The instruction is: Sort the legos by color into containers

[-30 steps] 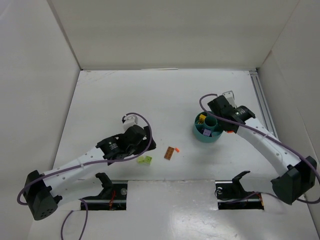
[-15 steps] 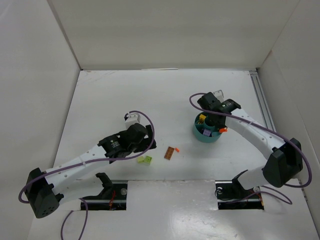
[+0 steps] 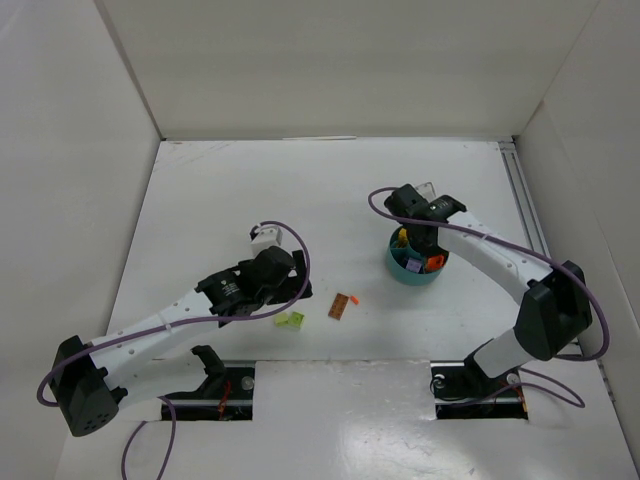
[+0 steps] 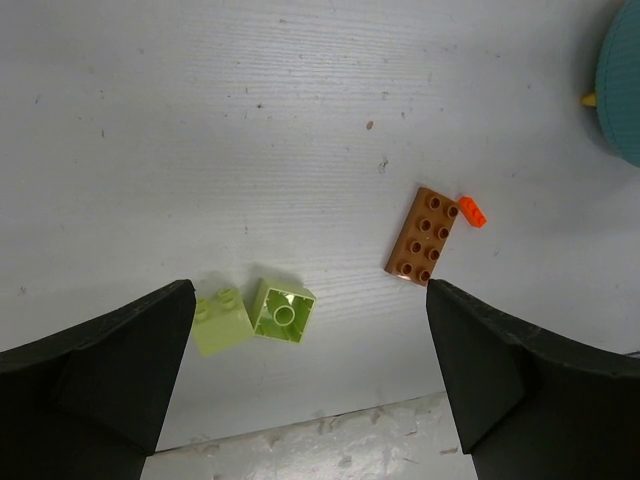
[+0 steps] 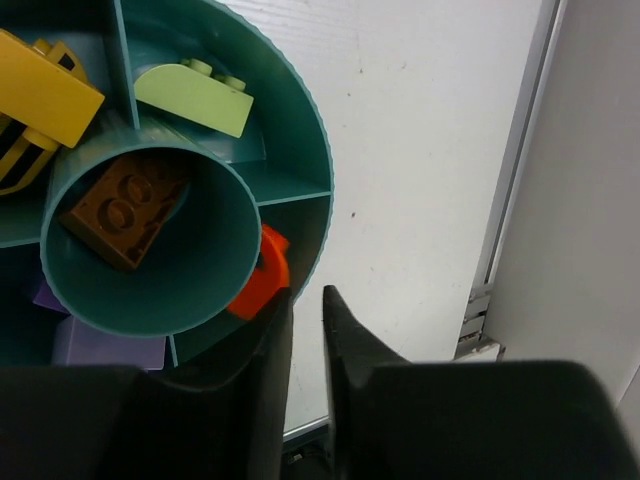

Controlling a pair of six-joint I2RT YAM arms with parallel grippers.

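Over the last second the right arm swung in from the right side of the teal bowl point(image 5: 322, 175) until the right gripper point(image 5: 306, 308) hung over it, carrying an orange piece point(image 5: 262, 283) along. The left arm barely shifted. The bowl stood toward the right edge of the table point(image 3: 250, 180), about midway between its near and far edges.

The right gripper's jaws stood slightly parted with nothing between them. The orange piece lay in a compartment against the central cup point(image 5: 215, 290), just beside one fingertip, and looked released.

Sorted so far:
- a brown brick point(image 5: 125, 212) in the central cup
- a lime brick point(image 5: 195, 98), a yellow brick point(image 5: 45, 95) and a purple brick point(image 5: 95, 342), each in its own compartment

Four pieces remained loose near the middle of the table's near edge:
- two lime bricks point(image 4: 222, 322) side by side
- a brown plate point(image 4: 424, 235)
- a small orange brick point(image 4: 472, 211) touching the plate's corner

The left gripper point(image 4: 308, 288) hovered spread wide and empty over the lime pair. The task looked well past halfway.
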